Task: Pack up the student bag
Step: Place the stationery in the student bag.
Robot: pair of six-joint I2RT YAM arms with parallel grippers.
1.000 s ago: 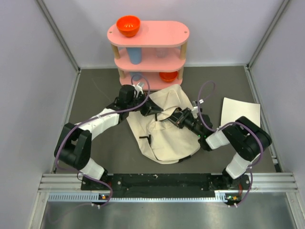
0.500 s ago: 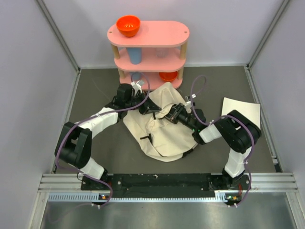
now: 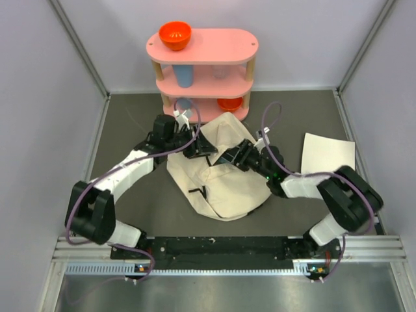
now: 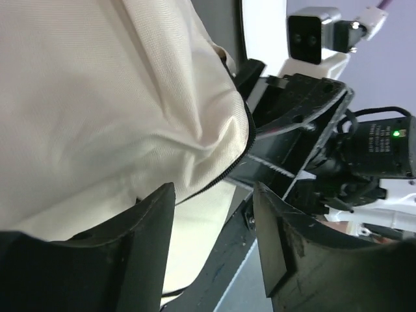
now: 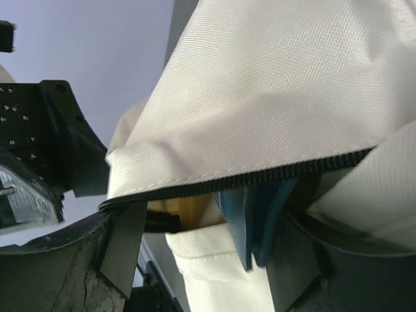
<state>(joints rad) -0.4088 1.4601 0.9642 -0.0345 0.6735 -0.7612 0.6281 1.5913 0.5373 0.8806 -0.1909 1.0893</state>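
The bag (image 3: 227, 192) lies slumped at the centre of the table (image 3: 130, 130). Its cream cloth is creased and its upper part is folded up toward 12 o'clock. Both arms reach in over that upper part. The left gripper (image 3: 204, 149) comes from 9 o'clock and sits at the bag's 11 o'clock edge. The right gripper (image 3: 226, 157) comes from 3 o'clock and sits just beside it, near 12 o'clock of the bag's middle.

In the left wrist view the 2 fingers (image 4: 140, 234) stand apart, clamped on nothing. The bag's black zip (image 4: 250, 140) curves just above the gap, and the right arm's body fills the 3 o'clock side. In the right wrist view that gripper's 2 fingers (image 5: 58, 273) also stand apart, and the zip runs across above them from 9 to 3 o'clock. Under the zip a blue piece (image 5: 253, 221) and a yellowish patch (image 5: 188, 208) show; I cannot tell what they are.

At 12 o'clock of the bag stands a pink shelf (image 3: 214, 47) with 3 tiers. The top bowl (image 3: 175, 34), orange, is on the highest tier, a blue cup (image 3: 184, 75) is on the middle tier, and the low bowl (image 3: 229, 103), also orange, is on the bottom tier. A white sheet (image 3: 327, 153) lies flat at 3 o'clock, apart from the bag.
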